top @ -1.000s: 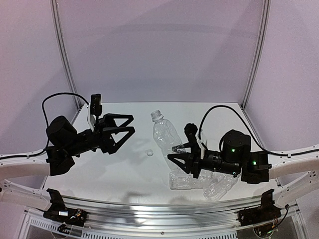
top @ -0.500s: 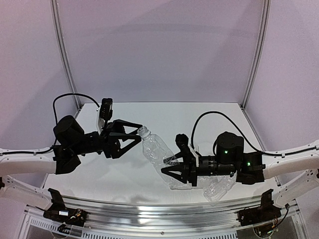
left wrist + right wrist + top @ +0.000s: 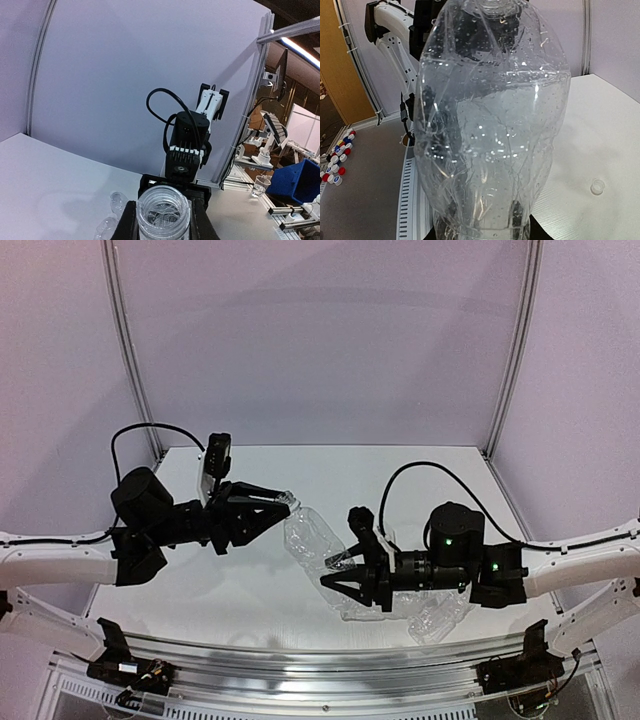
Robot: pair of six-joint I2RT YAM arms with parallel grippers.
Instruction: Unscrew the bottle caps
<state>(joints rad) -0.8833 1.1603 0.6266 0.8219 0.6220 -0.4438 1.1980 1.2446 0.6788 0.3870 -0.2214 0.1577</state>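
Plastic bottle (image 3: 492, 115) fills right wrist view, masking the right gripper (image 3: 336, 573).

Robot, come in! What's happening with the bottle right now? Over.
Left tool shut on bottle neck. Right tool shut on bottle, held over table. Nothing in the way; two spare bottles lying below.

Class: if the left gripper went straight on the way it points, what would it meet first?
The bottle: the left gripper is closed on its top. Going further would likely press the bottle against the right gripper, which holds its other end.
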